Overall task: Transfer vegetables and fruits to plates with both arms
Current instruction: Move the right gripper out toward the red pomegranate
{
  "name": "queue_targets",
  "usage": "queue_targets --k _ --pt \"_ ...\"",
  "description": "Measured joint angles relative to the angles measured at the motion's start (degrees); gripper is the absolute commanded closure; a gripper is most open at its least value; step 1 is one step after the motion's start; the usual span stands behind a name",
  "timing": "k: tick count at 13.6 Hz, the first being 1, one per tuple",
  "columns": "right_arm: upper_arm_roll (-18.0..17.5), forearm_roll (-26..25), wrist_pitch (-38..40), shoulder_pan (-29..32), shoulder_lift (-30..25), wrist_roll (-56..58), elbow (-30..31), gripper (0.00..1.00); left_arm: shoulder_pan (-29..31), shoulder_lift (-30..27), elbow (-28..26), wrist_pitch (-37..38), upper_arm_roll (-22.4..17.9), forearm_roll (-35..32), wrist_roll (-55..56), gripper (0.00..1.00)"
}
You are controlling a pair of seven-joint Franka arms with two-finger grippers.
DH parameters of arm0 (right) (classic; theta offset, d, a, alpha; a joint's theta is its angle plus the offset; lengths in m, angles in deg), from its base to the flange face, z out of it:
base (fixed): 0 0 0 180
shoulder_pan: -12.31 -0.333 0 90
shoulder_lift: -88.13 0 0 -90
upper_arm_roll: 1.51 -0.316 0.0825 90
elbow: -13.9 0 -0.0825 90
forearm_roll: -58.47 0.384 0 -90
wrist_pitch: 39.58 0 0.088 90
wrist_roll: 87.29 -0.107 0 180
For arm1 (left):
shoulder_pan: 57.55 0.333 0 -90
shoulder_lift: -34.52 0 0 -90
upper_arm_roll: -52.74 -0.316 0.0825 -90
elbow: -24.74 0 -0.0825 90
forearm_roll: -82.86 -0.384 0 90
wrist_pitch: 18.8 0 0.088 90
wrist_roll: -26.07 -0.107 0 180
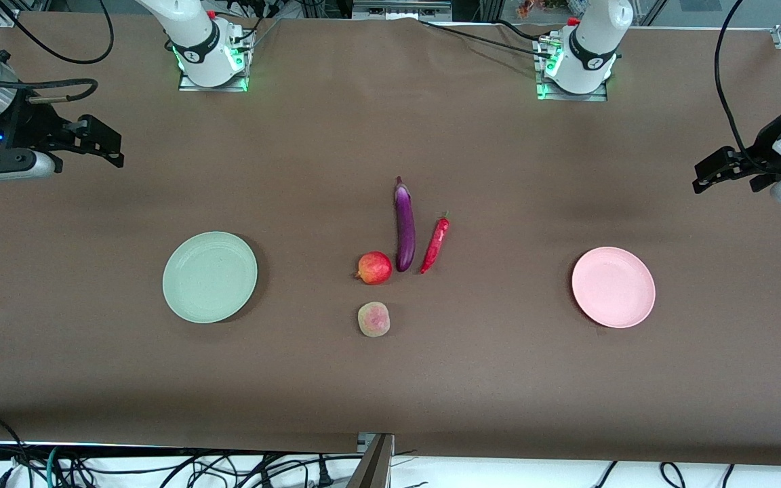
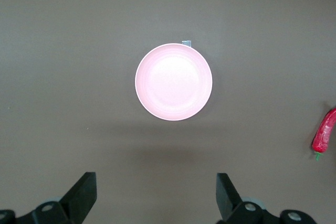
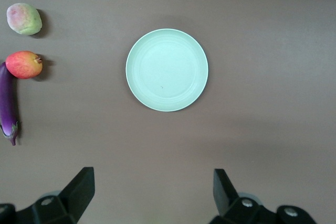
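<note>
Above bare table, left gripper (image 2: pixel 155 195) and right gripper (image 3: pixel 152 192) gape empty.

Two plates (image 1: pixel 209 276); four produce (image 1: pixel 375 268).

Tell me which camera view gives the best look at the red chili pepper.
The front view: the whole chili pepper shows there, green stem included, lying beside the eggplant mid-table. The left wrist view catches only part of it at the frame edge, past the pink plate. The right wrist view does not show it.
</note>
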Motion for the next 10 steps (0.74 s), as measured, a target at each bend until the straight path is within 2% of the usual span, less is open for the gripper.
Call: queue_targets --k 6,10 --pt "0.0 0.0 0.4 0.0 0.4 -0.7 0.1 0.0 0.0 0.0 0.0 0.0 0.0 0.0 0.0 0.0" --pt "-1.1 0.4 -3.5 -2.7 4.2 -1.8 1.2 0.0 0.0 0.0 0.0 0.1 0.0 0.0 0.0 0.0"
